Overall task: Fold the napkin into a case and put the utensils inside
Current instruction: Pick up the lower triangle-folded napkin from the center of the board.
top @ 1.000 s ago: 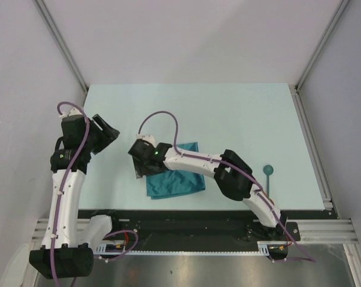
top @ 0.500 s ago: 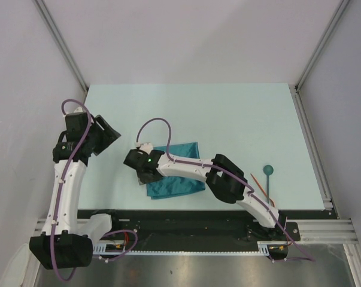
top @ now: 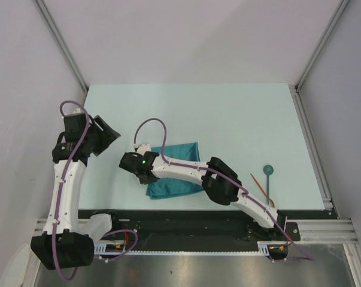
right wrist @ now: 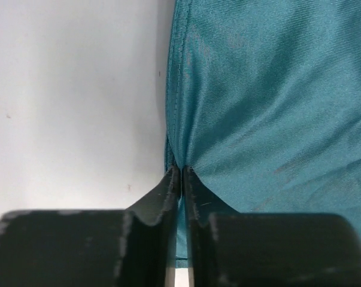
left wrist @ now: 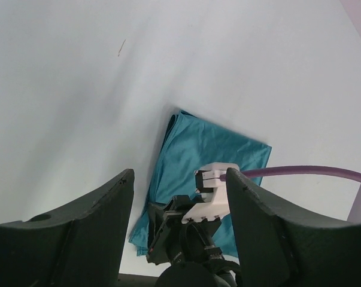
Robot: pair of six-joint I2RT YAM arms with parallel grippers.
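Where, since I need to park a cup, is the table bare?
The far half of the table, between the napkin and the back wall, is bare. Crowded: the near edge, where the right hand pinches the napkin, and the near-right corner with the utensils.

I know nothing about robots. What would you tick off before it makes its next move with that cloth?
1. Grip: right pincer closed on the napkin edge: ok.
2. Number of cloth layers pinched: cannot tell.
3. The left pincer is out of the way: ok, it is open and off to the left, apart from the cloth.
4. The orange-red utensil is clear of the fold: ok, it lies far right, apart from the napkin.
5. Bare table beyond the napkin to fold onto: ok.
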